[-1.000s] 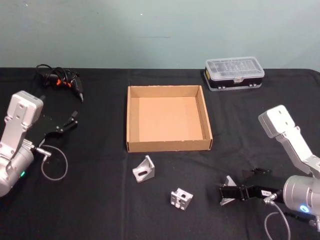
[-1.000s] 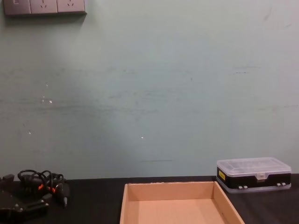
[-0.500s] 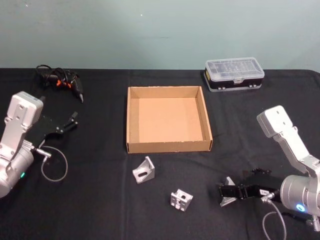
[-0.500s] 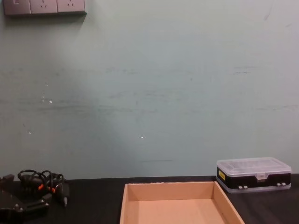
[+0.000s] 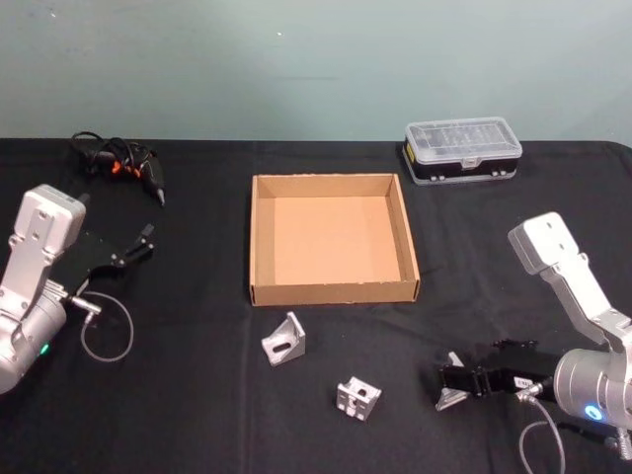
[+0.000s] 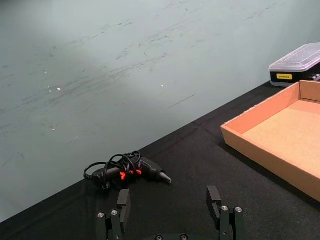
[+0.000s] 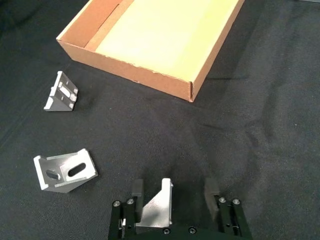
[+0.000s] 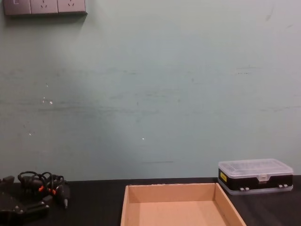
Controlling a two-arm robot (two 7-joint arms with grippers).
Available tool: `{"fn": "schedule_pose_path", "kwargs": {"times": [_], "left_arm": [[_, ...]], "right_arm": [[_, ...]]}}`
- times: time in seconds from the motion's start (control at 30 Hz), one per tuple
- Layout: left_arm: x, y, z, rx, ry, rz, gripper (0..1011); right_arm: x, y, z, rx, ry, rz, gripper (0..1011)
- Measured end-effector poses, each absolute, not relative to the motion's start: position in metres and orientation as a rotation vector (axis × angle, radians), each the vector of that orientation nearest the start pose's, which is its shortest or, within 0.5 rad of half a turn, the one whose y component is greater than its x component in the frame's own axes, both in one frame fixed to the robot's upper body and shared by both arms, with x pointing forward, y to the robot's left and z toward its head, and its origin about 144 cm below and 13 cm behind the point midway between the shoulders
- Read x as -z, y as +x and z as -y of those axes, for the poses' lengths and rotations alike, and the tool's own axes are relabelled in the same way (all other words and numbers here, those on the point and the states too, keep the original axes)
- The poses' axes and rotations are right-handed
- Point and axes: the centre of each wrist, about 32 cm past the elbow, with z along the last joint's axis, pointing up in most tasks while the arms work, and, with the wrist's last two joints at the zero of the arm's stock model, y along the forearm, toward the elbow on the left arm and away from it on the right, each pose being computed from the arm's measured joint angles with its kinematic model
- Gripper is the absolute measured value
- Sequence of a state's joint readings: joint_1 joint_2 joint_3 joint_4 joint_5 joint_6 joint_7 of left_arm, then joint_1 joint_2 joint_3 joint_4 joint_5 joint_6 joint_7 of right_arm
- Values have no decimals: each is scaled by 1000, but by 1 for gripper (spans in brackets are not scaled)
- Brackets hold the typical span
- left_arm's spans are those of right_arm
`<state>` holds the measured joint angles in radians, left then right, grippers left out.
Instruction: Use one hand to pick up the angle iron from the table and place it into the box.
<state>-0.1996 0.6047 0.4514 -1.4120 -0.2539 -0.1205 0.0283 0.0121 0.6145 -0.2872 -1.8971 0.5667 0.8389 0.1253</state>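
While the right tool (image 5: 444, 383) sits low over the near right part of the bench (image 5: 178, 415), its two black fingers stand apart with one angle iron (image 5: 450, 399) between them. The right wrist view shows this iron (image 7: 156, 207) upright on the black surface, close against one finger (image 7: 136, 189), with a clear gap to the other finger (image 7: 211, 187); I cannot tell whether metal and finger actually touch.

To the robot's left of that tool lies a second angle iron (image 5: 358, 396), near it but apart. A third angle iron (image 5: 284, 339) rests farther left and a little farther back, just in front of the box (image 5: 331, 291).

The box, a shallow tan cardboard tray, sits mid-bench with nothing inside it, well apart from the straddled iron.

Off at the left side the left tool (image 5: 133, 249) hangs above the bench, fingers spread wide and holding nothing.

At the far edge a black plastic case (image 5: 462, 148) with a clear lid stands right of the box, and a black corded device (image 5: 118, 163) with orange marks lies at the far left.
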Motion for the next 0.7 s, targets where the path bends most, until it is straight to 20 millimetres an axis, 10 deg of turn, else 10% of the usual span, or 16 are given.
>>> {"fn": "schedule_pose_path", "kwargs": {"times": [0.7], "left_arm": [[-1140,489,-310,-1248,304,285,1000]], "right_arm": [[-1224,432,270,995,-619,-418,161]]}}
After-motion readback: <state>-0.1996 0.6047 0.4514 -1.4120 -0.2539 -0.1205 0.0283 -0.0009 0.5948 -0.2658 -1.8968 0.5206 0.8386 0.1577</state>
